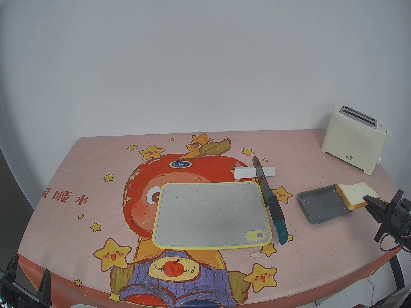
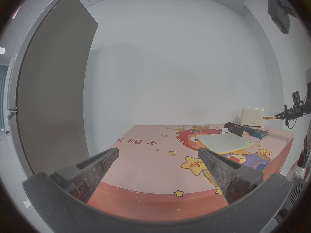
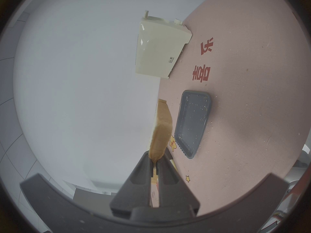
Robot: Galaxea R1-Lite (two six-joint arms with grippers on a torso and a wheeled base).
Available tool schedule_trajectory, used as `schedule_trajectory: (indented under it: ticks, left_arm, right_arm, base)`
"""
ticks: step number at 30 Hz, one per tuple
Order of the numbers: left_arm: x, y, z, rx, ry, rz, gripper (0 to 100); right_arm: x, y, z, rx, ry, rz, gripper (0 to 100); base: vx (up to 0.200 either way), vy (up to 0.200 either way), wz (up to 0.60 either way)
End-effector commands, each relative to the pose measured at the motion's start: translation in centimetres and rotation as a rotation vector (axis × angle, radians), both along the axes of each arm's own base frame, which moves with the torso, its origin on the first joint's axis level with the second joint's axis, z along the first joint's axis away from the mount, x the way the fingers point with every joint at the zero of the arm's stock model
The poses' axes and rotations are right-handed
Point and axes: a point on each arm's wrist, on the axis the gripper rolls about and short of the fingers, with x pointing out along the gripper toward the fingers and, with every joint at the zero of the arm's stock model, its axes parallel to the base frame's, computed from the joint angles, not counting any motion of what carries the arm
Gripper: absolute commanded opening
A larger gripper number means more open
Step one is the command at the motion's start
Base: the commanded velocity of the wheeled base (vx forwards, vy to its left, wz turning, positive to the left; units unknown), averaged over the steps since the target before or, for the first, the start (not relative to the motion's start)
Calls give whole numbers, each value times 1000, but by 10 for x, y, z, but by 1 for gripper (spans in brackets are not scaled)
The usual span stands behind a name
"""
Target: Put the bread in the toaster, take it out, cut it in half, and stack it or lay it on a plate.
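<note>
The right gripper (image 1: 368,200), jaws clamped on one edge of the pale square bread slice (image 1: 354,194), holds it by the right end of the grey rectangular tray (image 1: 319,205). So shallow a pinch could tear the slice, or let it sag and miss the slots of the cream toaster (image 1: 354,137) at far right. The left gripper's (image 2: 158,152) jaws stand apart, near left.

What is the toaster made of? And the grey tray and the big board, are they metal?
The toaster looks like smooth cream plastic: its sides are slightly glossy, with only the slots on top looking metallic. The grey tray seems matte plastic, dull all over, though coated metal is possible. The board looks like speckled grey plastic with a yellow rim.
</note>
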Motion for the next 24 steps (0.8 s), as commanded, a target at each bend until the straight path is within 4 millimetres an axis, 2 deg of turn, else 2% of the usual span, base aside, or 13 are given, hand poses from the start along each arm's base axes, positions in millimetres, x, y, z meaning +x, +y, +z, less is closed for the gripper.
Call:
schedule_trajectory:
  ticks: [1,10,16,24]
  left_arm:
    - [0,0,-5,-1,7,1,100]
    - [0,0,-5,-1,7,1,100]
    - [0,0,-5,-1,7,1,100]
    - [0,0,-5,-1,7,1,100]
  right_arm:
    - [-3,0,-4,1,18,-1,0]
    - [-5,0,-4,-19,19,-1,0]
    - [-18,2,2,-172,-72,34,0]
    - [-5,3,-6,-370,-88,118,0]
  base:
    - [0,0,0]
    - [0,0,0]
    - [0,0,0]
    - [0,0,0]
